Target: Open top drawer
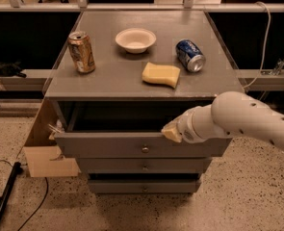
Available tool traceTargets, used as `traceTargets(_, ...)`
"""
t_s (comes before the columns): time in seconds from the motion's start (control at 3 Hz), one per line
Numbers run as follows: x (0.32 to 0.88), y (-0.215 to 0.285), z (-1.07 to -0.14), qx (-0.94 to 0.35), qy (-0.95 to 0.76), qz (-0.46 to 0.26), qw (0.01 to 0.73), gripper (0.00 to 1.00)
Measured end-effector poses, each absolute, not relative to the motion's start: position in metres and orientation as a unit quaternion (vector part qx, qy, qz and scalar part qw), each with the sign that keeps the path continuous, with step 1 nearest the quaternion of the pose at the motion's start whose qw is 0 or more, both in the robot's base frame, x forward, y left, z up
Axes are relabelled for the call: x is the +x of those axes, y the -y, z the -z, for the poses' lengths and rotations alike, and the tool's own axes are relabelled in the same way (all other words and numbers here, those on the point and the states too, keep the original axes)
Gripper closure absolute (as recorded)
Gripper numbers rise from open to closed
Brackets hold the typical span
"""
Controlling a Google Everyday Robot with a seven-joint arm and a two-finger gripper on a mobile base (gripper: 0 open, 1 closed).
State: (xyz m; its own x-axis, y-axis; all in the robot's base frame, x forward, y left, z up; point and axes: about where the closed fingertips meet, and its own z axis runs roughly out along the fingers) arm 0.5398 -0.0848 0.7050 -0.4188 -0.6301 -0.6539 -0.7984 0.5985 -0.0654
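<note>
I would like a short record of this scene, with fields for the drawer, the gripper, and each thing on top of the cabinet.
drawer: grey wooden top drawer, partly pulled out, dark space open behind its front
knob: small round metal knob, at the centre of the front, not held
gripper: gripper at the upper edge of the drawer front, right of the knob
surface: grey cabinet top
left: gold drink can, upright
back centre: white bowl
right: blue drink can, lying on its side
front centre: yellow sponge, flat
</note>
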Motion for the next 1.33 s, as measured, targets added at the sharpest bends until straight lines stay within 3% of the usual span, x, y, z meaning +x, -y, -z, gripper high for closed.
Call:
traceTargets(0.33,0.565,0.113,-0.718,-0.388,-0.837,-0.128,0.365,1.00)
traceTargets(1.33,0.577,0.105,-0.703,-0.367,-0.845,-0.110,0.373,1.00)
